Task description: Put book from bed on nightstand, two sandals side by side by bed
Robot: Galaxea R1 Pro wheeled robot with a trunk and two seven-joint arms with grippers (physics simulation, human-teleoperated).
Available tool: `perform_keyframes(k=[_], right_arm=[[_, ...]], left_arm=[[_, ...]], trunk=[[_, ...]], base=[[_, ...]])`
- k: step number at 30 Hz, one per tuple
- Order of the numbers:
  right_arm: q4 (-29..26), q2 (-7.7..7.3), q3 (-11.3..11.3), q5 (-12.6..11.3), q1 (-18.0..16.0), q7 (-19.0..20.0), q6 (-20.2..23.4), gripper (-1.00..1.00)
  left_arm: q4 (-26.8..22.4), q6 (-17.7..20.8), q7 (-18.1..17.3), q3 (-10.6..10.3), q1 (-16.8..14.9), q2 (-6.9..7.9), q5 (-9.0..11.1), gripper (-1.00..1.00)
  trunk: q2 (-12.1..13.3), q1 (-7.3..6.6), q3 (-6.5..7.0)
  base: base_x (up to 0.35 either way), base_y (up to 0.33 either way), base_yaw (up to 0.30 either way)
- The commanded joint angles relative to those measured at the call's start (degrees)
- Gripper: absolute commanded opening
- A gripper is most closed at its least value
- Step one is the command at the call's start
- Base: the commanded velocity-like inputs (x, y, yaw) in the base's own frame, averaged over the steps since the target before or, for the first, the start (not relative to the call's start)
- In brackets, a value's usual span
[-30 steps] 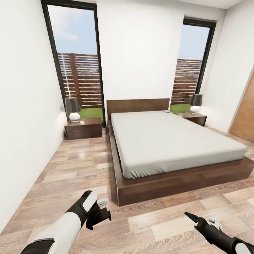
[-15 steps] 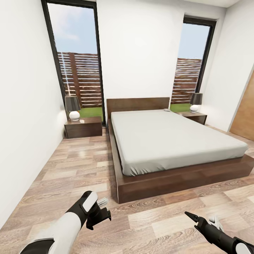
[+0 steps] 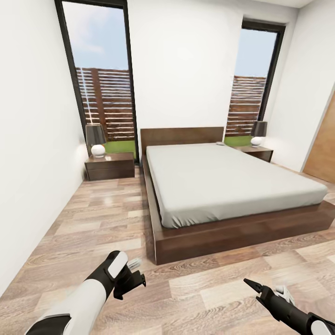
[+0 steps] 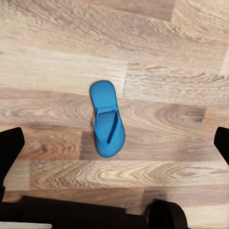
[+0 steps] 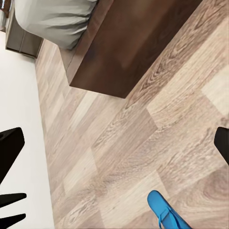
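Note:
The bed (image 3: 260, 228), dark wood with a bare grey mattress, stands ahead in the head view, a nightstand (image 3: 110, 166) at its left and another nightstand (image 3: 255, 152) at its right. A small flat thing at the mattress's far right corner looks like the book (image 3: 220, 144); it is too small to be sure. In the left wrist view one blue sandal (image 4: 107, 119) lies flat on the planks below my open left gripper (image 4: 114, 143) (image 3: 138, 272). The right wrist view catches part of a blue sandal (image 5: 167, 214) at the frame's edge. My right gripper (image 5: 114, 143) (image 3: 263, 286) hangs open over the floor.
Each nightstand carries a dark-shaded lamp (image 3: 96, 139). White walls close in on the left, tall black-framed windows (image 3: 97, 79) flank the headboard, and a wooden door (image 3: 323, 153) is at the right. Wood-plank floor (image 3: 102, 214) runs between the bed and the left wall.
The whole head picture has drifted a little, so the camera moved. The left gripper sits slightly higher in the picture; the right arm looks the same.

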Motion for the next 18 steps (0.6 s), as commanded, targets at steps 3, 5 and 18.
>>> perform_keyframes(k=[3,5,18], right_arm=[[-0.1,0.01,-0.2,-0.3,-0.1,0.1,0.5,1.00],[-0.1,0.01,-0.2,-0.4,0.0,0.2,0.5,1.00],[0.0,-0.54,-1.0,-0.5,0.0,11.7,0.8,1.00]], left_arm=[[-0.4,0.0,0.7,0.2,-0.1,-0.13,0.9,1.00],[-0.6,0.0,0.8,0.2,-0.1,-0.16,1.0,1.00],[-1.4,0.0,1.2,0.3,-0.6,-0.22,1.1,1.00]], trunk=[[-1.2,0.65,-0.60],[-2.0,1.09,-0.96],[-7.3,3.95,-3.30]], base=[[0.000,0.000,0.000],[0.000,0.000,0.000],[0.000,0.000,0.000]])
